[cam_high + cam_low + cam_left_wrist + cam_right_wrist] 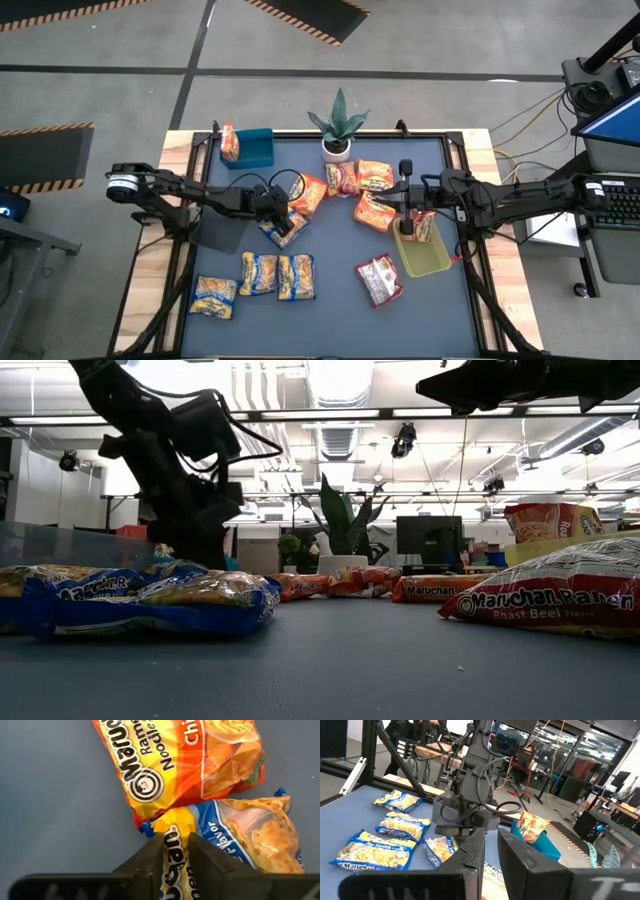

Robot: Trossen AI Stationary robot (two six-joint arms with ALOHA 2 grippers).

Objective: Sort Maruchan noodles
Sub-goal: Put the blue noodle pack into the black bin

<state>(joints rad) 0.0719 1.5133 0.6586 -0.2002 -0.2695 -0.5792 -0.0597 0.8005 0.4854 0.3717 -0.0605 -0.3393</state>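
Several Maruchan noodle packets lie on the dark blue table (pixel 340 320). My left gripper (pixel 283 214) reaches down near the table's middle and is shut on a yellow-and-blue packet (pixel 284 230), which lies beside an orange packet (pixel 308 193). My right gripper (pixel 412 212) hangs shut and empty, level, its fingers above the orange packets to the left of and beyond the yellow-green bin (pixel 425 262). An orange packet (pixel 426 226) stands in that bin. Another orange packet (pixel 230 142) stands in the blue bin (pixel 258 150) at the far left. My left gripper pinches one short end of the yellow-and-blue packet (pixel 173 845) between its two fingers (pixel 146 862), just behind the crimped edge (pixel 174 820), which fans out past the fingertips. The fingers slant down from the table's left. The packet's body (pixel 255 840) lies on the table.
Three yellow-and-blue packets (pixel 258 272) (pixel 296 276) (pixel 214 296) lie near the front left, and a red-and-white one (pixel 378 280) sits in front of the yellow-green bin. Orange packets (pixel 358 178) (pixel 374 211) lie by the potted plant (pixel 338 128) at the far edge.
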